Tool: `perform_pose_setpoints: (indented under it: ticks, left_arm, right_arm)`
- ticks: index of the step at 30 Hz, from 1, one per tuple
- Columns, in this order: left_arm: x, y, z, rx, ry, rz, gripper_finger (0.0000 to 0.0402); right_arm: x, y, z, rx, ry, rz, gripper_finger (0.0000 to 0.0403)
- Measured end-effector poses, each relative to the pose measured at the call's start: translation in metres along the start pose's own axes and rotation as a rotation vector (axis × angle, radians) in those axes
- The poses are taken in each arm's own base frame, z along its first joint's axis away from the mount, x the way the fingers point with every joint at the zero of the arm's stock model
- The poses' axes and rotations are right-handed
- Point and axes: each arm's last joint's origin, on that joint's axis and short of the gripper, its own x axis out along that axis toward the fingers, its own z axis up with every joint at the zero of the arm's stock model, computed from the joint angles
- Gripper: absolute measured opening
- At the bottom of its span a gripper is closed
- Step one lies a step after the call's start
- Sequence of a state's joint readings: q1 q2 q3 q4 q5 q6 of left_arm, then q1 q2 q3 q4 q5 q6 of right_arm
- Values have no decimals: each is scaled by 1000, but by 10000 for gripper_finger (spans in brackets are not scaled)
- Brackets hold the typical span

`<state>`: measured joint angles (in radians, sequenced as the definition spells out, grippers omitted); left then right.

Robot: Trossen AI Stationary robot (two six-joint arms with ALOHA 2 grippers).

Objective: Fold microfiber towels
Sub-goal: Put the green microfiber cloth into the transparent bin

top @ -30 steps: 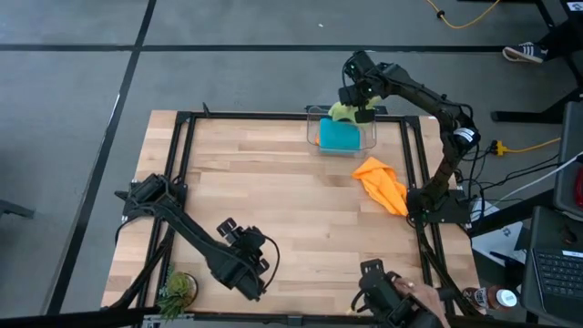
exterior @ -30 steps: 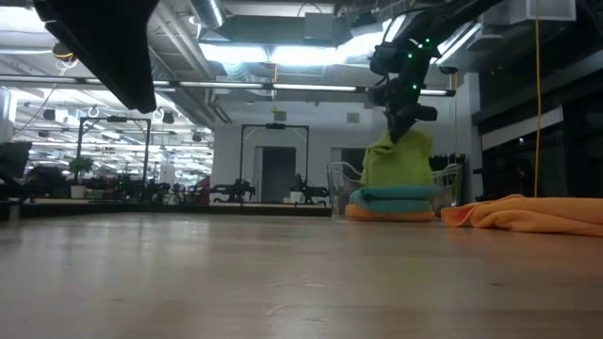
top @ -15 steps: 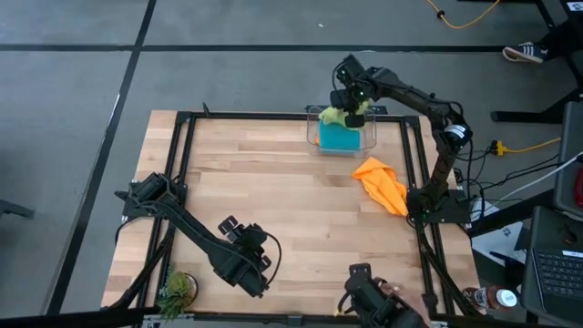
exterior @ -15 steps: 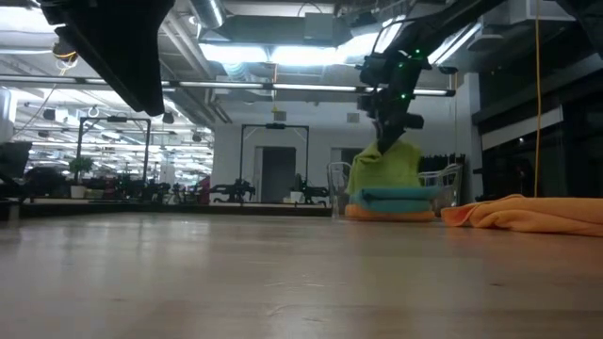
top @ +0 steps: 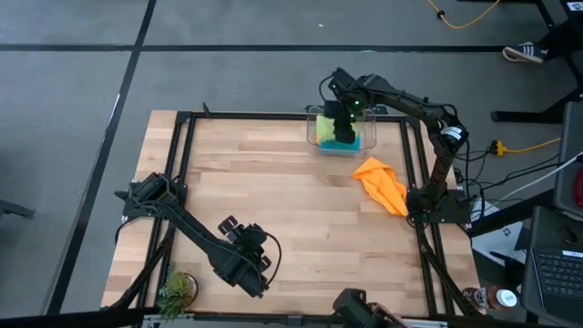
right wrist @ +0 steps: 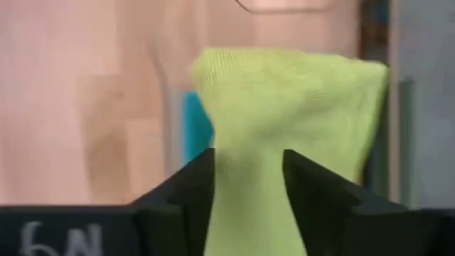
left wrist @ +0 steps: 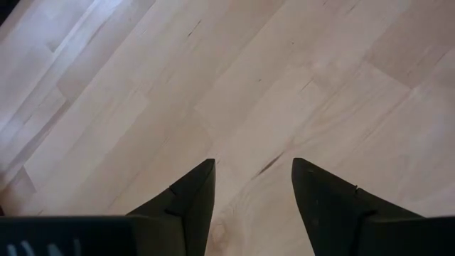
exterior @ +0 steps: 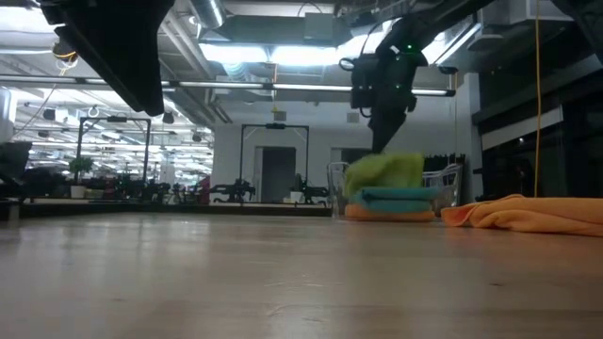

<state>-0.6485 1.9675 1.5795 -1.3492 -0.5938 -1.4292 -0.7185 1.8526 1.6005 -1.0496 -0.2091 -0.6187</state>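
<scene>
A clear bin stands at the table's far edge. In it a lime green towel lies slumped on a folded teal towel, which rests on an orange one. My right gripper hangs over the bin, pointing down. Its fingers stand apart, and a raised fold of the lime towel lies between them. A second orange towel lies crumpled on the wood right of the bin. My left gripper waits open over bare wood near the front left. My right gripper comes at the lime towel from above, its fingers on either side of the towel's raised middle fold. I cannot tell whether the fingers touch the cloth. The towel rests on the teal towel in the bin.
Black frame rails run along the table's sides. A small green plant sits at the near left corner. A dark object shows at the near edge. Bare wood lies between the two arms.
My right gripper has moved toward the table's left edge and down over the bin, rolling its wrist. The lime towel hung in a tall peak below the fingers. It has sunk into a low lump on the teal towel.
</scene>
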Motion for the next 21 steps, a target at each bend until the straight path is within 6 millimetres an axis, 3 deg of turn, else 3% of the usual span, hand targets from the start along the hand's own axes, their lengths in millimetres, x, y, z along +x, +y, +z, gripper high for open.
perform_pose_setpoints:
  ticks: [4, 8, 15, 21]
  left_arm:
    - [-1, 0, -1, 2, -1, -2, 179]
    - [-2, 0, -2, 7, -2, -4, 179]
    - [-2, -1, -3, 9, -3, -6, 179]
    - [-3, -1, -4, 12, -3, -8, 179]
  right_arm:
    - [1, 13, 5, 25, -6, 79, 206]
    - [2, 20, 8, 23, 41, 41, 230]
    - [7, 17, 2, 117, 119, -44, 226]
    - [32, 13, -20, 159, 179, -49, 220]
